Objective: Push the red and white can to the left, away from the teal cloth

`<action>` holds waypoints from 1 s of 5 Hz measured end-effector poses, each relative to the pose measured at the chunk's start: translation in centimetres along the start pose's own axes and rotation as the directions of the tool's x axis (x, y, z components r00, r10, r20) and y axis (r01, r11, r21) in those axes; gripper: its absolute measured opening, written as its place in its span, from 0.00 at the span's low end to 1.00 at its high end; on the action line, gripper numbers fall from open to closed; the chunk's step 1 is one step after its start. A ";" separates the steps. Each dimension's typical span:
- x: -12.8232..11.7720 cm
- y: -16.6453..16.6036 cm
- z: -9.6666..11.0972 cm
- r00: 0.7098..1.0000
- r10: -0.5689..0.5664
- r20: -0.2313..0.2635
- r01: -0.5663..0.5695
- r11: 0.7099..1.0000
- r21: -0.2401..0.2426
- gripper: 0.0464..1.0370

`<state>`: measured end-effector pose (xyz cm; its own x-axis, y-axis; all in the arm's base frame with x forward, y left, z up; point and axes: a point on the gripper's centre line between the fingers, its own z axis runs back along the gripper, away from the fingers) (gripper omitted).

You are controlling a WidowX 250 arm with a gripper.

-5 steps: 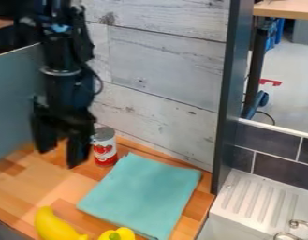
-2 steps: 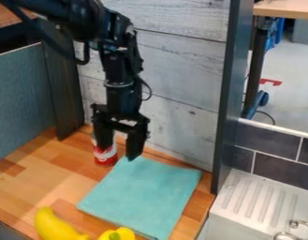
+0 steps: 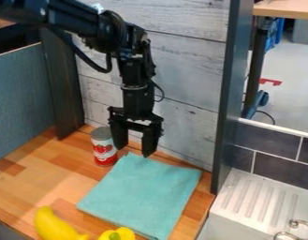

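Jaws: one gripper (image 3: 135,151), two fingers standing well apart, nothing held between them; they hang over the back end of the cloth. Clock positions are read across the view from the gripper, with twelve at the top edge. One folded teal cloth (image 3: 141,194) lies at six o'clock, flat on the wooden counter (image 3: 40,171). One red-and-white can (image 3: 105,149) stands upright at nine o'clock, near the cloth's back corner. Farther out, one banana (image 3: 55,226) lies at seven o'clock and one yellow pepper (image 3: 123,233) with a green stem at six o'clock, both cut off by the lower edge. One white sink (image 3: 244,206) with a ribbed drainboard is at four o'clock, its metal tap (image 3: 297,226) at the near end. Differences from the first frame: the gripper has shifted toward three o'clock, from left of the can to over the cloth's back end. Cloth, can, banana and pepper: positions unchanged.
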<state>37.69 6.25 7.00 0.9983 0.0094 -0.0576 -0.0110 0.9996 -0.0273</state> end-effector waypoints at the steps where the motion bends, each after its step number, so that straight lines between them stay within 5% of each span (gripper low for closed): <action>1: 0.9 0.2 -0.4 1.000 0.005 0.006 -0.005 1.000 -0.007 0.96; 5: 2.6 5.0 -1.6 0.996 0.085 0.022 -0.087 0.993 0.079 0.96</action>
<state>40.14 11.20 5.16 0.9947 0.0952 -0.0377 -0.0930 0.9941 0.0566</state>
